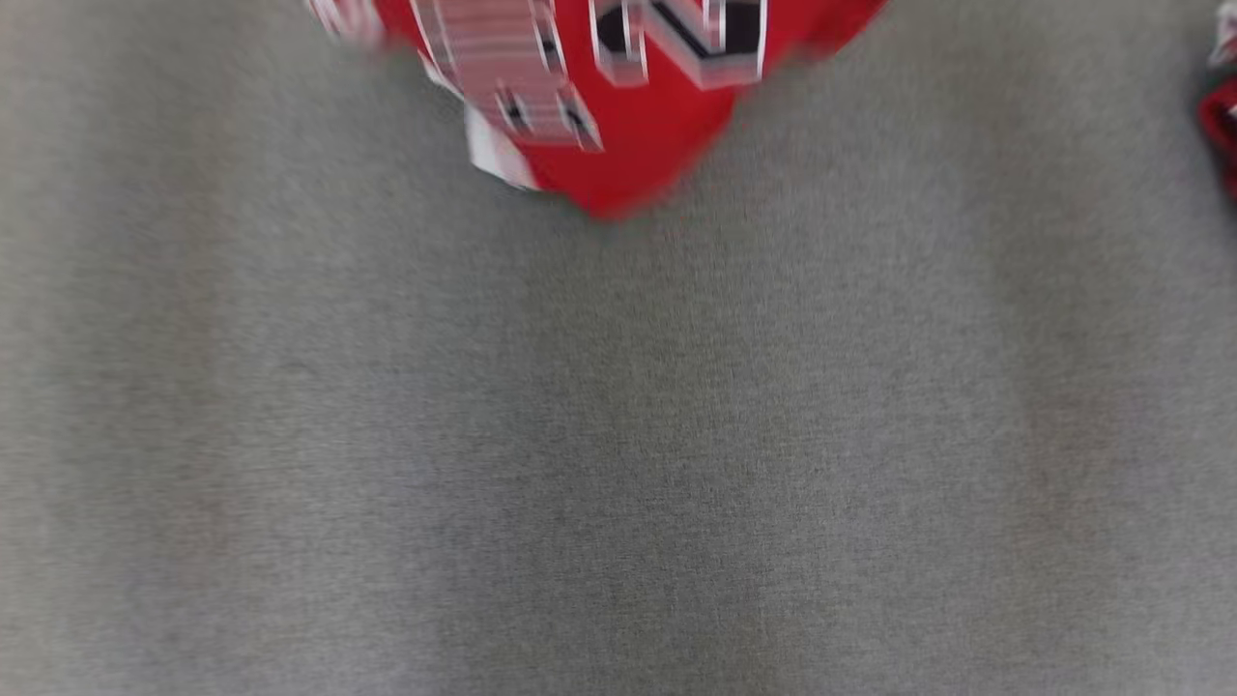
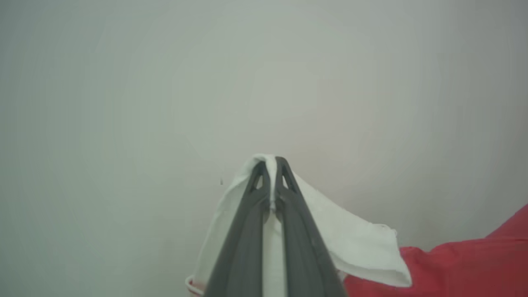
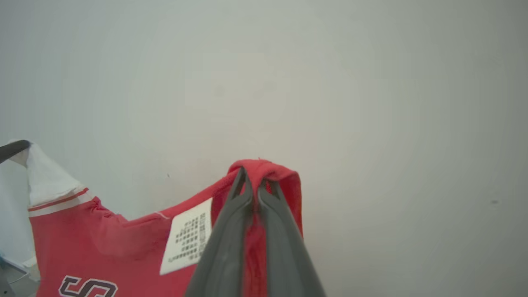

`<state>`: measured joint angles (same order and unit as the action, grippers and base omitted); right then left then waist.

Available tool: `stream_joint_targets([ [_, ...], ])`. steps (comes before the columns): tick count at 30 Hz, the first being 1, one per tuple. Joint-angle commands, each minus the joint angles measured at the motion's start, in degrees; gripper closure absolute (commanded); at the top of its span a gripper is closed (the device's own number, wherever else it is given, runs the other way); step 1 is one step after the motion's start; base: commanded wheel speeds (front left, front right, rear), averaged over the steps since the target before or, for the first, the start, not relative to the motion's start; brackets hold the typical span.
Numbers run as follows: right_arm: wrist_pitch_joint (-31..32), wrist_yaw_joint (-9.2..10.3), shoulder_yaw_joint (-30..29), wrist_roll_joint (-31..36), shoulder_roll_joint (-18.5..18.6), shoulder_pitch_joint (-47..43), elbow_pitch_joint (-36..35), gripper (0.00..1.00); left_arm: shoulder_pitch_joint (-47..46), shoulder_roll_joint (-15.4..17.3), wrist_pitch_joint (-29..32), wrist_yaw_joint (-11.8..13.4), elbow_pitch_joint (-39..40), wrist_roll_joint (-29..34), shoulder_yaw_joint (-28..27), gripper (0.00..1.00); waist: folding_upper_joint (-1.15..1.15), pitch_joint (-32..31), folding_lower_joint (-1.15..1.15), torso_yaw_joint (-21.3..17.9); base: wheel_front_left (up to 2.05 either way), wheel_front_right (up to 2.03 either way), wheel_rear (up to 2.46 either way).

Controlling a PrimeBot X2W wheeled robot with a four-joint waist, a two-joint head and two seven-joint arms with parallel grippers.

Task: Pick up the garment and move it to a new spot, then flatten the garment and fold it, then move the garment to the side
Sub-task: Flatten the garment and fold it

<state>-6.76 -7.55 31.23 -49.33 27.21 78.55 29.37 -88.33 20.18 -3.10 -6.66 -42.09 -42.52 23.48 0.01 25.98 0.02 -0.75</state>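
Observation:
The garment [image 1: 638, 145] is a red jersey with white trim and black-and-white lettering. It shows blurred at the top of the head view, its lowest corner hanging over the grey surface. My left gripper [image 2: 270, 163] is shut on a white piece of the garment [image 2: 354, 243], which drapes down either side of the fingers. My right gripper [image 3: 253, 175] is shut on a bunched red edge of the garment [image 3: 103, 243], beside a white care label [image 3: 187, 237]. In the right wrist view a dark fingertip [image 3: 14, 149] of the left gripper holds the white corner at far left.
A grey cloth-covered table [image 1: 618, 435] spreads below the garment. Another red and white item [image 1: 1220, 126] peeks in at the right edge. Behind both grippers is a plain pale background [image 2: 165, 82].

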Motion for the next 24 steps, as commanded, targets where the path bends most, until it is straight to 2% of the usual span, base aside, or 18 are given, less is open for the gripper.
stream_joint_targets([
  [1,0.15,0.15,-0.14,-0.06,0.28,1.88,1.19,1.0,-2.27,-0.18,0.32,-0.01,-0.54,0.88,0.29,1.0,-0.01,8.56,-0.02,-1.96,0.0,0.0,0.0],
  [3,0.46,0.15,-0.5,-0.92,-1.3,11.41,7.07,1.0,-11.25,-0.42,1.01,0.52,-3.71,3.22,1.44,1.0,-0.01,10.34,-0.02,-2.98,0.0,0.0,0.0],
  [5,0.37,0.15,0.03,-0.5,-1.73,16.85,10.36,1.0,-16.75,-1.15,0.38,0.93,-5.44,4.55,1.83,1.0,-0.01,10.71,-0.02,-3.42,0.0,0.0,0.0],
  [13,0.19,0.15,2.33,2.71,-2.61,33.58,21.82,1.0,-34.94,-2.92,-0.89,1.97,-12.9,8.61,3.59,1.0,-0.01,11.18,-0.02,-3.89,0.0,0.0,0.0],
  [17,0.02,0.15,3.04,3.94,-2.54,39.46,26.3,1.0,-40.28,-4.52,-3.17,2.78,-16.09,8.55,3.03,1.0,-0.01,10.82,-0.02,-3.14,0.0,0.0,0.0],
  [24,-0.73,0.15,4.97,3.61,-4.13,43.5,30.77,1.0,-43.0,-6.18,-4.61,1.76,-21.5,8.5,3.91,1.0,-0.01,11.63,-0.02,-3.07,0.0,0.0,0.0],
])
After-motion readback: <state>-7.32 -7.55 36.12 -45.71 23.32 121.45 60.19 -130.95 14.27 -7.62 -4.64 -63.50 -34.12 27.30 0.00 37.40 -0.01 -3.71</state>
